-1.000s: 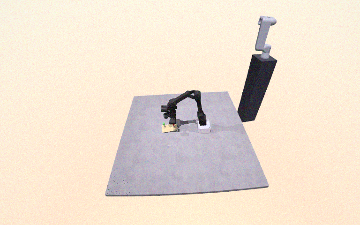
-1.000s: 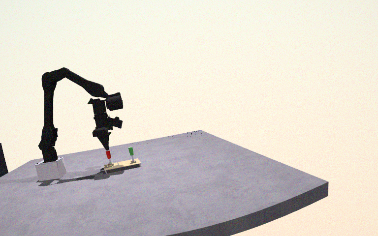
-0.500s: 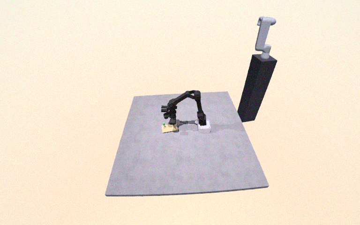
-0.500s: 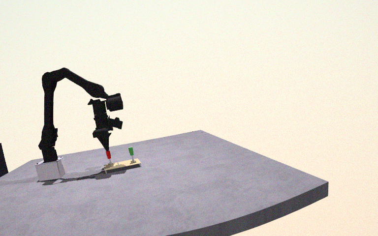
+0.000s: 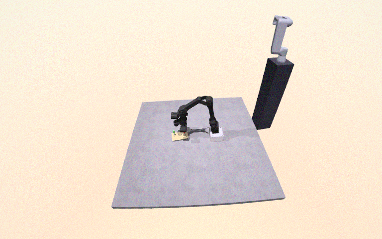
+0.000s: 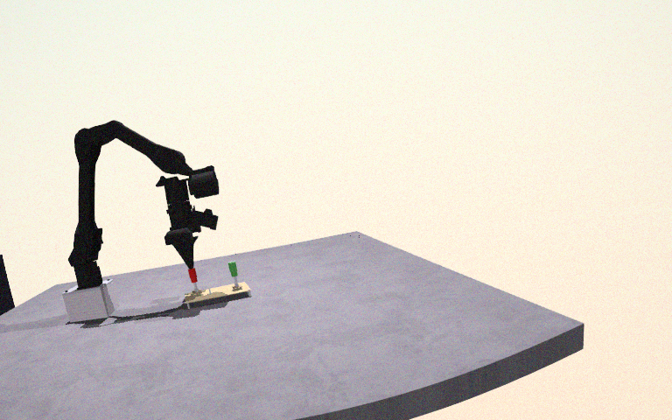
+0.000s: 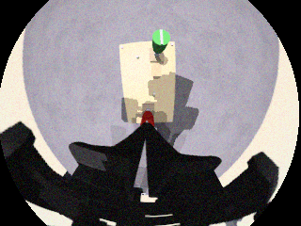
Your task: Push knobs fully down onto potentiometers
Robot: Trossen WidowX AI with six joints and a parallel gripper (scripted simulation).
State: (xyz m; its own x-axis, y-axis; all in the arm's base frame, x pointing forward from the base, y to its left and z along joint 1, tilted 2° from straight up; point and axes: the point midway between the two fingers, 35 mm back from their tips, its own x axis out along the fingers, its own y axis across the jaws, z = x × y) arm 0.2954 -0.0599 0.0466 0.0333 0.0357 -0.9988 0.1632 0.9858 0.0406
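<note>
Claw [image 5: 183,131] [image 6: 192,268] [image 7: 147,126] pressed together, nothing pinched, tip at top of red knob [image 6: 192,276] [image 7: 147,118], board's [image 5: 179,137] [image 6: 221,292] [image 7: 136,75] arm-side end. Green knob [image 5: 173,131] [image 6: 233,269] [image 7: 161,38], board's far end, unseated too. First push seems in hand; next: straight, gentle press down.

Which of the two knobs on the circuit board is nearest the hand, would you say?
The red knob, right under the closed fingertips; the green one stands farther off.

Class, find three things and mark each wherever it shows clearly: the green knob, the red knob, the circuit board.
green knob [image 5: 173,131] [image 6: 233,269] [image 7: 161,38]: top, exterior, wrist; its coloured body
red knob [image 6: 192,275] [image 7: 148,118]: exterior, wrist; its side
circuit board [image 5: 179,137] [image 6: 220,292] [image 7: 134,77]: top, exterior, wrist; bare upper face
</note>
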